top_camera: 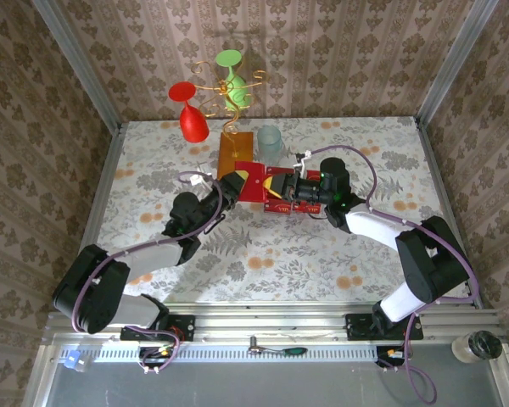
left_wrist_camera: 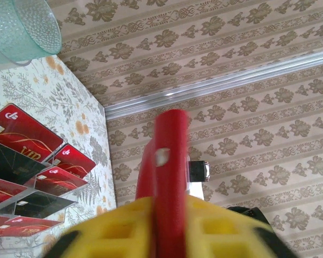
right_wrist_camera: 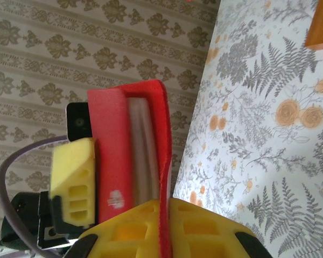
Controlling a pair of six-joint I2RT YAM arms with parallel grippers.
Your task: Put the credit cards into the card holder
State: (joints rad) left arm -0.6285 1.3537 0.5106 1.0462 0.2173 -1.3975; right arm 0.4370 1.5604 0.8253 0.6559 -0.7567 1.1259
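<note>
- The holder (top_camera: 256, 180) is in the air near the middle of the table (top_camera: 322, 246), between the two grippers and held by both.
- The left gripper (top_camera: 237, 182) comes in from the left. In the left wrist view its yellow fingers (left_wrist_camera: 110, 228) press on either side of one red flap of the holder (left_wrist_camera: 169, 177), so the pincer is narrow and clamped on that flap.
- A small pale snap dot (left_wrist_camera: 161, 157) shows on the flap, just above the fingers.
- The right gripper (top_camera: 282, 188) comes in from the right. In its wrist view, the fingers (right_wrist_camera: 215, 231) are closed tight on the other, thin red flap (right_wrist_camera: 162, 161).
- In the same view the holder (right_wrist_camera: 110, 145) stands on edge and is spread partly open, with its pale inside (right_wrist_camera: 142, 150) showing between the two red flaps.
- One yellow finger of the left gripper (right_wrist_camera: 72, 183) lies against the far flap.
- The holder does not touch the table.
- The cards (left_wrist_camera: 21, 134) lie on the steps of a clear stand (left_wrist_camera: 48, 194) beside the holder. From above they show just under the right gripper (top_camera: 280, 206).
- A pale green cup (top_camera: 270, 140) stands behind the holder, next to an orange block (top_camera: 235, 151).
</note>
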